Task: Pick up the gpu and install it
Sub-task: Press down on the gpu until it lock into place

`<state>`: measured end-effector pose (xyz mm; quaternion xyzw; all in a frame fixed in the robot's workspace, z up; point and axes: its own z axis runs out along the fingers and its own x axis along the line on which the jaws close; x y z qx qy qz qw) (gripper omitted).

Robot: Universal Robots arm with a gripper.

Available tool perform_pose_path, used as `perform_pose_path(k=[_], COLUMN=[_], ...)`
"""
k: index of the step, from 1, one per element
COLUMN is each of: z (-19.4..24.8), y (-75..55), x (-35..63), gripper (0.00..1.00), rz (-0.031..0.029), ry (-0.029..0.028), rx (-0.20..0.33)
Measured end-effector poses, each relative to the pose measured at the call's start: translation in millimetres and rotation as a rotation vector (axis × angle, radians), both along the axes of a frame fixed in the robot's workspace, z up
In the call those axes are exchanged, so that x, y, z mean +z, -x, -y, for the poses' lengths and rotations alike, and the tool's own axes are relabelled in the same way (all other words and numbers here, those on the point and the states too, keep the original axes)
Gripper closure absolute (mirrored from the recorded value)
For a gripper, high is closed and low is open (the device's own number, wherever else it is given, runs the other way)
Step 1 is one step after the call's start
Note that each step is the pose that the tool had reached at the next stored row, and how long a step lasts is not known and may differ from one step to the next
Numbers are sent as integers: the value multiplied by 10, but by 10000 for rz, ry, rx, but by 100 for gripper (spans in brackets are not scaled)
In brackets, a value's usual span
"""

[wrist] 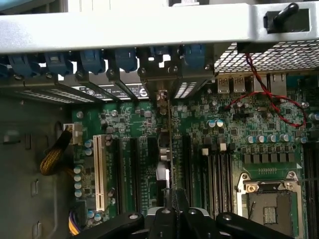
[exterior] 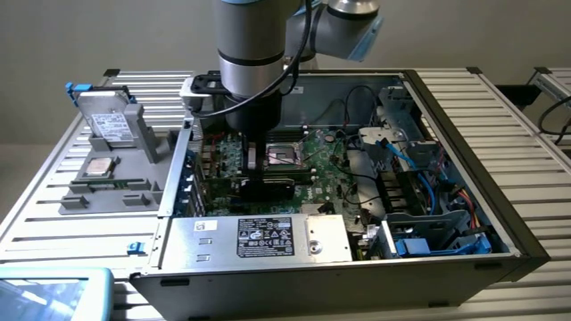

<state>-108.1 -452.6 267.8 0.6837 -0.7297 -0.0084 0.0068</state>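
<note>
Slatted desk is occupied by an open case at frame centre. Inside it, the gpu is held edge-on over the motherboard, clamped in the closed pincer.

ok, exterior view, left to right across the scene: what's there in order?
Hard drive standing in the grey holder tray → gpu under the shut gripper, standing on the motherboard → blue cables → case's right wall.

No legible text on labels.
</note>
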Motion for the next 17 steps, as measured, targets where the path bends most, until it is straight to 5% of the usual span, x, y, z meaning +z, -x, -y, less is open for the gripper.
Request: perform_pose_path(k=[5,12,17], z=[3,4,4], y=[0,0,0], x=[-27,274,286], gripper=[88,88,88], rz=[-6,-25,-32], ry=[-53,-55,-60], rx=[-6,-16,-15])
